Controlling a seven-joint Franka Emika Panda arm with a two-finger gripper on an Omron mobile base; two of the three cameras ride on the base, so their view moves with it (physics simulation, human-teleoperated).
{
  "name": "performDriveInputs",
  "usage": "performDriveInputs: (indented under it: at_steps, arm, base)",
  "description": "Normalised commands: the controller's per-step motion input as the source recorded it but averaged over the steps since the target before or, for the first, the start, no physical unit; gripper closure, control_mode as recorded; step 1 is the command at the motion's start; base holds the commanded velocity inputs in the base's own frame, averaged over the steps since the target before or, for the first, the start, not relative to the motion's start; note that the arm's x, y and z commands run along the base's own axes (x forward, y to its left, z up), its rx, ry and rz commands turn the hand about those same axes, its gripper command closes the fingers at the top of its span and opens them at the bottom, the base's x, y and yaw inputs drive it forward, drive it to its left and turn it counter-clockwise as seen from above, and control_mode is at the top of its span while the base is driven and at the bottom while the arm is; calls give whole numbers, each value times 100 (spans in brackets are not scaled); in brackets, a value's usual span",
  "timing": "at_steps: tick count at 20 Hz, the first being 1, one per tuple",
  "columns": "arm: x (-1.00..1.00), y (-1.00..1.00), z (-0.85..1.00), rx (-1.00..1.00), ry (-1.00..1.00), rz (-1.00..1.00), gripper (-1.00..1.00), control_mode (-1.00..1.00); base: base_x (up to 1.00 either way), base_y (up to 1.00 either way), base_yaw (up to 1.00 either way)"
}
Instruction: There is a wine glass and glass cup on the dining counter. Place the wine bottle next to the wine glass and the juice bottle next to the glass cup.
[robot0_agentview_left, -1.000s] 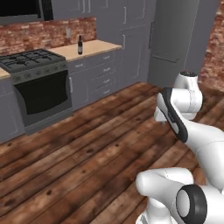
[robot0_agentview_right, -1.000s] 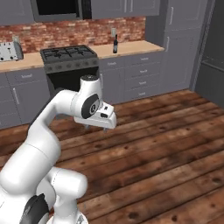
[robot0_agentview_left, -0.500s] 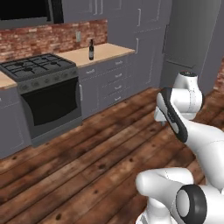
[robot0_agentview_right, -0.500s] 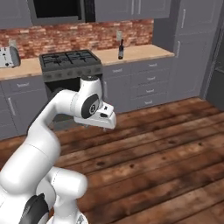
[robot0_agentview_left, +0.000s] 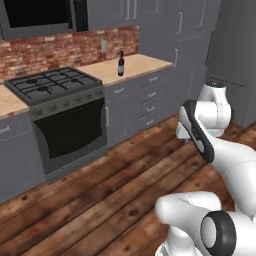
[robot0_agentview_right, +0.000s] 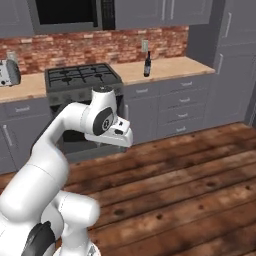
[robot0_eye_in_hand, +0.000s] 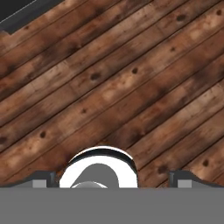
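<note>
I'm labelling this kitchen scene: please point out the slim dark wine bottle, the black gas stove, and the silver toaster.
slim dark wine bottle (robot0_agentview_left: 120, 64): left base view, on its body.
black gas stove (robot0_agentview_right: 82, 75): right base view, on its burner grates.
silver toaster (robot0_agentview_right: 9, 73): right base view, on its side.

The slim, near-black wine bottle with a narrow neck stood upright on the light-wood worktop, near the brick back wall, just right of the gas stove.

Dark knotted wood floor planks running diagonally; claw fingertips wide apart, empty; dark edge at top-left corner
</note>
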Motion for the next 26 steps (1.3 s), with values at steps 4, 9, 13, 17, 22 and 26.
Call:
performDriveInputs:
  at_steps: [4,9,13,17,22,26]
  arm:
    - [0,0,0,0,0,0,-100,100]
    - [0,0,0,0,0,0,-100,100]
    - [0,0,0,0,0,0,-100,100]
    - [0,0,0,0,0,0,-100,100]
    - [0,0,0,0,0,0,-100,100]
    - [0,0,0,0,0,0,-100,100]
  base:
    - [93,8,10]
    - [89,4,20]
    - [79,0,37]
    - [84,-4,19]
    - [82,-13,0]
    - [74,-14,-1]
